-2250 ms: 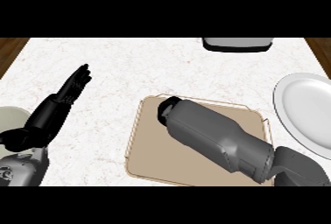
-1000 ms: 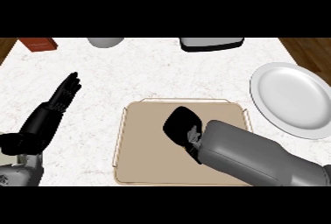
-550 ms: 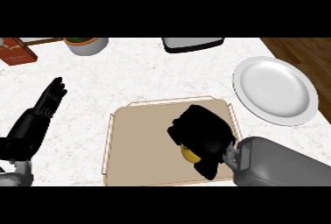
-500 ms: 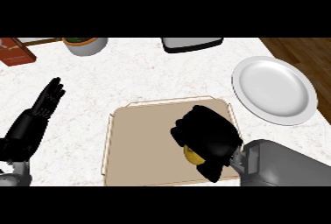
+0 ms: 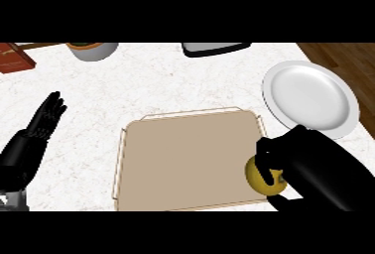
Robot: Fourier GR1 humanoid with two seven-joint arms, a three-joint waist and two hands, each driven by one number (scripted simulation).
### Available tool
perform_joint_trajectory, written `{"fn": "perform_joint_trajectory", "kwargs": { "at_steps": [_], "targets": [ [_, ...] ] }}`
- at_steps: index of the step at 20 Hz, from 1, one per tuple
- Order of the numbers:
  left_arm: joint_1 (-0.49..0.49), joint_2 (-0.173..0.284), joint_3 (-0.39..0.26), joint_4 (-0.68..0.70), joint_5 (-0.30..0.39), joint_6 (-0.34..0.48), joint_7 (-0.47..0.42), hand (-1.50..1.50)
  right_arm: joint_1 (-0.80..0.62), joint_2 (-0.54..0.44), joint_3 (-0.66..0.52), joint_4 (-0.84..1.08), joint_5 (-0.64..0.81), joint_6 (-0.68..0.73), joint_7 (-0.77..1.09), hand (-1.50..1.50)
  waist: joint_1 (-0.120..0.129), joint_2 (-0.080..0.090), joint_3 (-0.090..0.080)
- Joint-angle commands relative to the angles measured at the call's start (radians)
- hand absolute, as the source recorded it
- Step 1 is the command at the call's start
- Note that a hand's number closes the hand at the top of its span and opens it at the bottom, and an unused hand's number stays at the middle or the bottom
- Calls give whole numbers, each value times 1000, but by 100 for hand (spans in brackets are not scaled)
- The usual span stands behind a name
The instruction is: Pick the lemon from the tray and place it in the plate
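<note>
At the lower right of the frame the right hand (image 5: 319, 166) curls its fingers and thumb round the lemon (image 5: 262, 177), gripping it; only the lemon's left side shows. The lemon sits at the right edge of the tray (image 5: 183, 158), the tan board in the lower middle, and whether it touches the tray I cannot tell. The white plate (image 5: 309, 97) lies at the upper right, just beyond the tray's right corner, bare. At the left edge the left hand (image 5: 44, 121) rests open, fingers straight and pointing up. Along the top stand a grey plant pot, a red box (image 5: 16, 58) and a dark object (image 5: 214, 48).
</note>
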Motion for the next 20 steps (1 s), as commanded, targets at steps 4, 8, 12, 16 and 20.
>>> {"fn": "perform_joint_trajectory", "kwargs": {
  "at_steps": [4, 8, 12, 16, 20],
  "targets": [
    [14, -20, -31, -50, -15, 5, -4, 0, 277, -209, -240, -138, -24, -182, -93, 150, 43, 22, -3],
    [15, 8, -19, -71, 13, -38, 0, 0, 465, -244, -373, -112, -73, -287, -168, 150, 86, 30, -6],
    [-15, 0, -49, -80, -1, -49, 16, 0, 643, -228, -475, -5, -122, -388, -359, 150, 129, 40, -8],
    [-80, 1, -48, -62, 1, -56, 51, 0, 763, -200, -621, 128, -256, -423, -582, 150, 151, 44, -10],
    [-171, -29, -84, -5, -24, -82, 42, 0, 724, -131, -734, 289, -342, -395, -714, 150, 205, 53, -13]
  ]
}}
